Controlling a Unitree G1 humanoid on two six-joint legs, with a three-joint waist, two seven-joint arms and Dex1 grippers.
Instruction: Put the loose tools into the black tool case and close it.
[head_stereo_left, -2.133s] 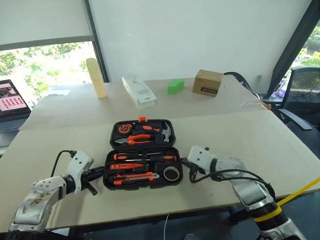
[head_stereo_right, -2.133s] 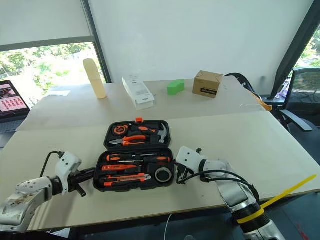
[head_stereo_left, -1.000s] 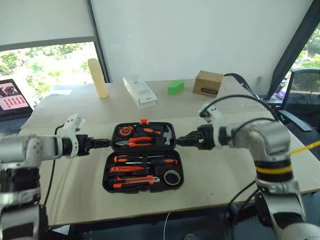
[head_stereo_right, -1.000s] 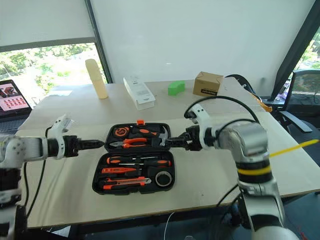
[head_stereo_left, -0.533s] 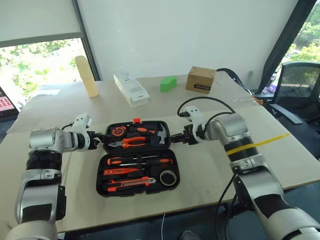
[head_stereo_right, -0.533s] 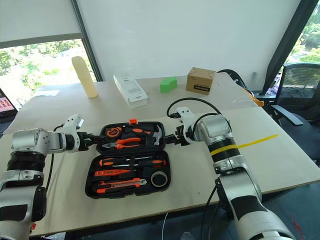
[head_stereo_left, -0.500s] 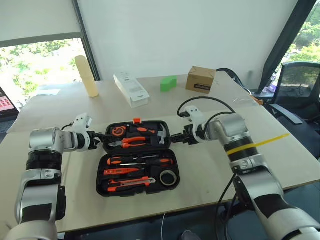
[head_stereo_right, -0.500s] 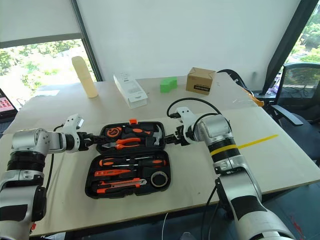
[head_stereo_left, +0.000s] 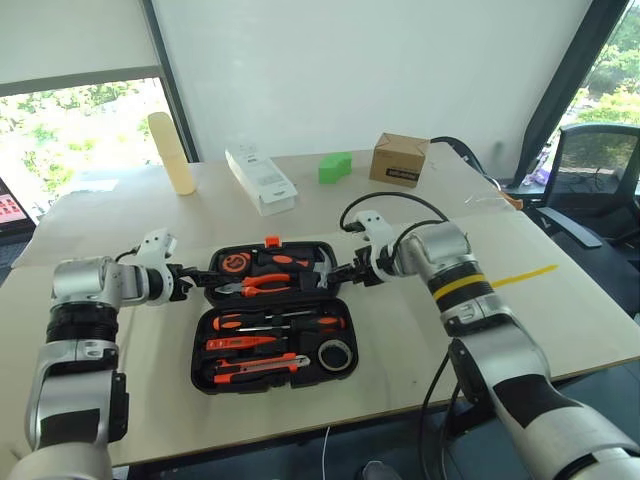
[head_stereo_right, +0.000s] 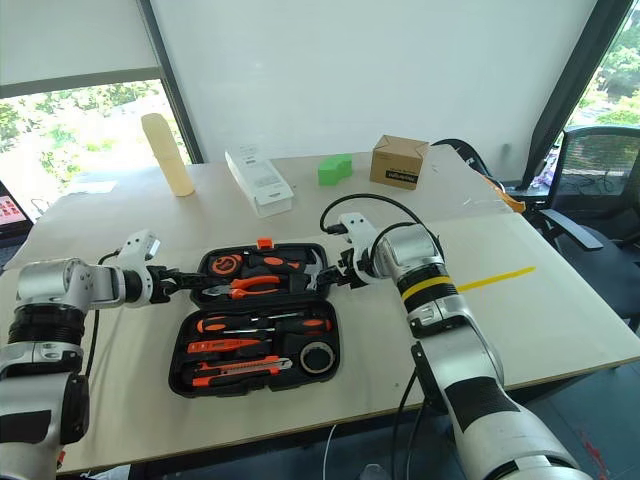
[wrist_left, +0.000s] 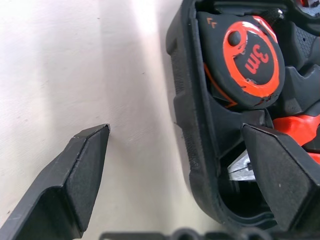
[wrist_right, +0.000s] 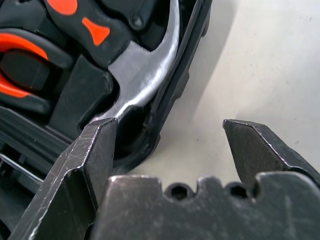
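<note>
Two gaping pincers, left (head_stereo_left: 198, 278) and right (head_stereo_left: 341, 274), each astride an opposite side wall of the black tool case (head_stereo_left: 272, 355).

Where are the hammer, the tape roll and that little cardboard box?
hammer (wrist_right: 145, 70): right wrist view, on its steel head.
tape roll (head_stereo_left: 342, 353): left eye view, on its ring.
cardboard box (head_stereo_left: 398, 160): left eye view, on its front face.

A pale yellow cylinder (head_stereo_left: 172, 153) is stood upright at the upper left of the surface (head_stereo_left: 560, 310). A white box (head_stereo_left: 260, 180), a green block (head_stereo_left: 335, 167) and a brown cardboard box (head_stereo_left: 399, 160) are ranged rightward from it. An office chair (head_stereo_left: 590, 180) is seen at the right edge.
</note>
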